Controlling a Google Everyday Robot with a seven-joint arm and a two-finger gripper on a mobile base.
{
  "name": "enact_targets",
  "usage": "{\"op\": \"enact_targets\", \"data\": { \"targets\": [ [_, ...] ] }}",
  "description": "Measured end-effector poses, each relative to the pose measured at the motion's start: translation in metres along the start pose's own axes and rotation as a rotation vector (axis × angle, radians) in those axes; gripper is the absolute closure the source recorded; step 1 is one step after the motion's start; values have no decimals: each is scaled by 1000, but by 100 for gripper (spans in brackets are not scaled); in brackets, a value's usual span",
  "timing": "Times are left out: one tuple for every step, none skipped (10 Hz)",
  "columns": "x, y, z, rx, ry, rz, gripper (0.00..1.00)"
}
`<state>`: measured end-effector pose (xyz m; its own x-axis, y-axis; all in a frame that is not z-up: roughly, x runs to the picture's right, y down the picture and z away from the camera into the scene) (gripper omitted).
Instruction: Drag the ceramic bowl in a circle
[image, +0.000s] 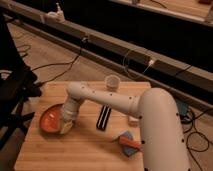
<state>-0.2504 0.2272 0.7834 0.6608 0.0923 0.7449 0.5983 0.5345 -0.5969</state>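
We see the ceramic bowl (50, 119) lying at the left side of the wooden counter (75, 150). Our tool (66, 127) reaches down onto the bowl's right edge; we cannot tell how it is set. A plastic cup (113, 82) stands near the counter's far edge, well apart from the bowl.

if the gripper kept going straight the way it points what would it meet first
Probably the ceramic bowl: the gripper points down at its near right rim and seems to touch it already. Depth is unclear.
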Motion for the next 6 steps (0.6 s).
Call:
{"op": "enact_targets", "data": {
  "targets": [
    [-16, 1, 11, -10, -22, -25, 100],
    [-31, 5, 20, -14, -46, -42, 100],
    [-43, 14, 28, -18, -68, -43, 100],
    [-49, 27, 34, -18, -86, -21, 100],
    [-50, 40, 35, -12, -94, 12, 100],
    [-46, 62, 35, -1, -97, 71, 100]
  ]
}}
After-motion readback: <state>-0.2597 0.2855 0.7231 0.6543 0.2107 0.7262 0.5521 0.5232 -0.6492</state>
